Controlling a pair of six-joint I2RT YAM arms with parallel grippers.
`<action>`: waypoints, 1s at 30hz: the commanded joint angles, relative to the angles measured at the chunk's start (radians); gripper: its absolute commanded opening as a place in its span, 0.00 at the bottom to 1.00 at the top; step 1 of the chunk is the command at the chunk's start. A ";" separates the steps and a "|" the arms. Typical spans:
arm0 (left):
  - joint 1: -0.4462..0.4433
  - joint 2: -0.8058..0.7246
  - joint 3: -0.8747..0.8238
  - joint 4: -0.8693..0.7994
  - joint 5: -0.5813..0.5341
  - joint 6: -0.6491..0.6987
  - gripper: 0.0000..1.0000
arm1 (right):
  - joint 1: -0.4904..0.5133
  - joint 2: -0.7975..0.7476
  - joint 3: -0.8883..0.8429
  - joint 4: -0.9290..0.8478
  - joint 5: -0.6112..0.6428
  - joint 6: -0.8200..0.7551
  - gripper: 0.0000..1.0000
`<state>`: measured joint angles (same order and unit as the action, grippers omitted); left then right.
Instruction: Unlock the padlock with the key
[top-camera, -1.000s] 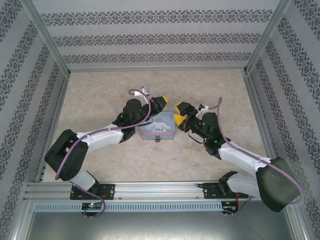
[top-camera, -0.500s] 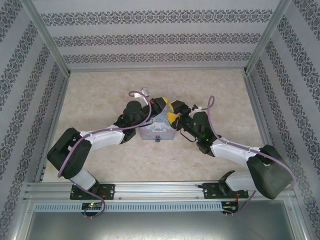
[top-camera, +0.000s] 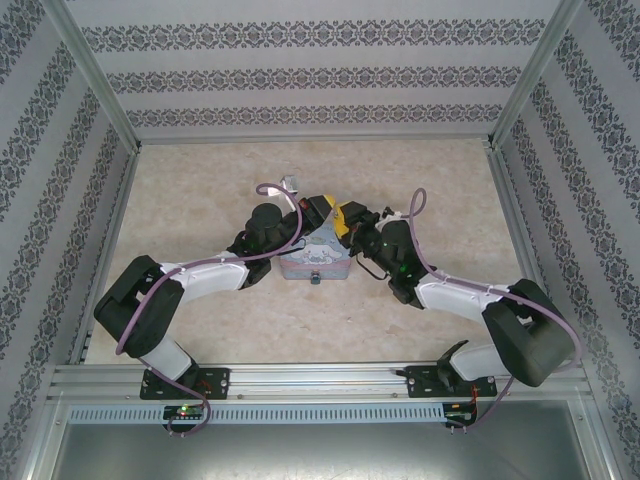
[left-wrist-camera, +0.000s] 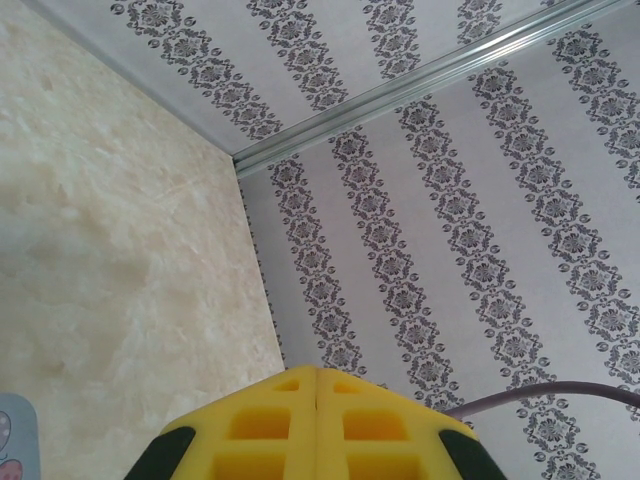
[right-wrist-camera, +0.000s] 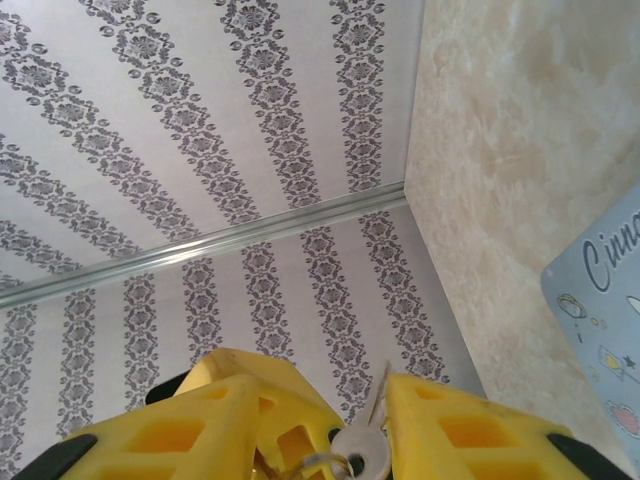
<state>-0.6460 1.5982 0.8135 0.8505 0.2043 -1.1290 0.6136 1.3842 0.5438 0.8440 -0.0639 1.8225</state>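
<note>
Left gripper (left-wrist-camera: 317, 375) is pressing shut on the key's ring | right gripper (right-wrist-camera: 325, 400) is bracketing the key (right-wrist-camera: 368, 445), jaws partly apart | padlock (top-camera: 315, 279) is hanging at the tin (top-camera: 322, 262) near side, middle of the table (top-camera: 200, 190) | key insertion and turn are remaining.

Hiding the far part of the pale blue rectangular cartoon tin (top-camera: 316, 266) under the left gripper (top-camera: 325, 210) and right gripper (top-camera: 347, 220) from above, shrinking the tiny blue-teal padlock (top-camera: 315, 279) at its near edge to a speck. Cutting off the silvery metal key (right-wrist-camera: 368, 450) and its wire ring (right-wrist-camera: 300, 466) at the right wrist view's bottom edge, leaving the grip unclear.
</note>
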 joint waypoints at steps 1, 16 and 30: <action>0.000 0.009 -0.011 0.067 -0.009 -0.006 0.00 | 0.014 0.020 0.033 0.060 0.021 0.007 0.35; -0.004 0.017 0.000 0.030 -0.004 -0.024 0.00 | 0.009 0.039 0.029 0.083 0.008 0.006 0.00; 0.008 -0.131 0.072 -0.477 -0.045 -0.111 0.78 | -0.018 -0.070 -0.054 -0.056 0.000 -0.188 0.00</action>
<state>-0.6460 1.5234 0.8394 0.5652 0.1707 -1.2037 0.6041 1.3544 0.5068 0.8303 -0.0612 1.7409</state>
